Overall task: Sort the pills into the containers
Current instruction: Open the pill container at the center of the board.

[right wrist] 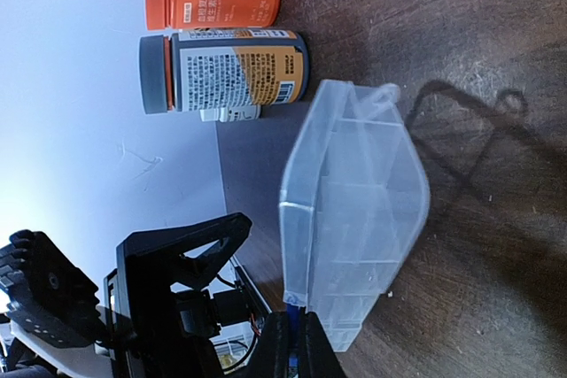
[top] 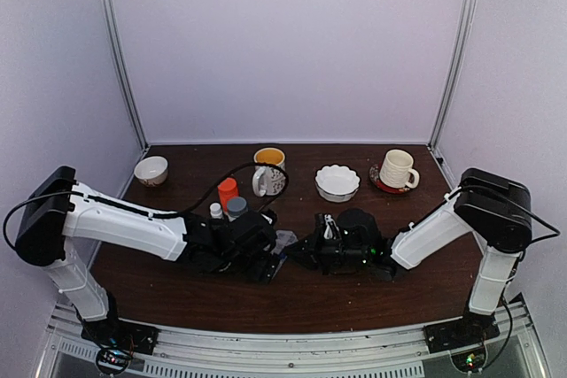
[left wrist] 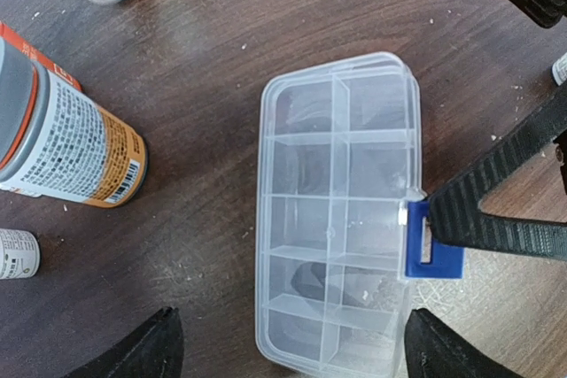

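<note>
- The organizer box [left wrist: 337, 210] is held tilted up over the dark table [left wrist: 195, 59], in the middle of the left wrist view. Its clear lid seems to be down.
- The compartments that can be seen look empty. No pills can be made out with certainty; the table carries only some pale specks, too small to name.
- The right gripper [right wrist: 295, 347] is closed, and its fingers pinch the blue latch [left wrist: 432, 250] at the right edge of the box.
- The left gripper [left wrist: 297, 343] stands wide apart at the bottom of the frame, one finger on each side of the box's lower end. It holds nothing.
- Risk: if the latch is pulled while nothing else holds the box, the whole box may move along instead of opening, because it looks light.
- Risk: if the left fingers close across the lid and not only the base, they may keep the lid down against the pull.
- Risk: a hard squeeze may bend the thin plastic walls.
- Risk: a moving box may go toward the grey-capped bottle [left wrist: 62, 135] at the left of the frame and knock it.
</note>
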Motion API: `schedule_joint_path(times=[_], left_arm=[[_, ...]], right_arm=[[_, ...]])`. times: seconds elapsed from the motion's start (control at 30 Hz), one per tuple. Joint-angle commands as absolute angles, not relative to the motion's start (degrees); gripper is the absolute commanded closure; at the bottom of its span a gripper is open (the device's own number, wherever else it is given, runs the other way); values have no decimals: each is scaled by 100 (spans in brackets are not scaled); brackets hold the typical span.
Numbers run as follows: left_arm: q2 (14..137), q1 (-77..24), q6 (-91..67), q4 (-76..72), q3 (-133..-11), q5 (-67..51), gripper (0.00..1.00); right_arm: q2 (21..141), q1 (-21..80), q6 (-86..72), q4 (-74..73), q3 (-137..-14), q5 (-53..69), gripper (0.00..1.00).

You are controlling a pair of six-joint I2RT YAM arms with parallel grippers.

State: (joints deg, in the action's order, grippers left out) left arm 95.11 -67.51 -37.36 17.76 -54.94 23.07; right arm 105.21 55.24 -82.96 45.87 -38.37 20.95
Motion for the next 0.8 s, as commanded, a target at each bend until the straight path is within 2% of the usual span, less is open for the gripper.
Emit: schedule_joint_path(times=[0.0, 0.3, 0.57, 0.77], left_arm=[[9725, -6856, -3597, 2191, -5742, 2674, 10], [9945, -6930, -3630, 2670, -6040, 3113, 10], [9946, -6936, -3621, 2608, -6004, 3010, 10], [9770, -6935, -3571, 2244, -5834, 2667, 25]], right_arm=[[10355, 5509, -8394, 4719, -3909, 2063, 100], [10171, 5507, -8401, 4585, -3947, 2061, 100], [10015, 5503, -8395, 4434, -4011, 2053, 100], [9898, 5502, -8313, 4216, -4069, 2010, 100]])
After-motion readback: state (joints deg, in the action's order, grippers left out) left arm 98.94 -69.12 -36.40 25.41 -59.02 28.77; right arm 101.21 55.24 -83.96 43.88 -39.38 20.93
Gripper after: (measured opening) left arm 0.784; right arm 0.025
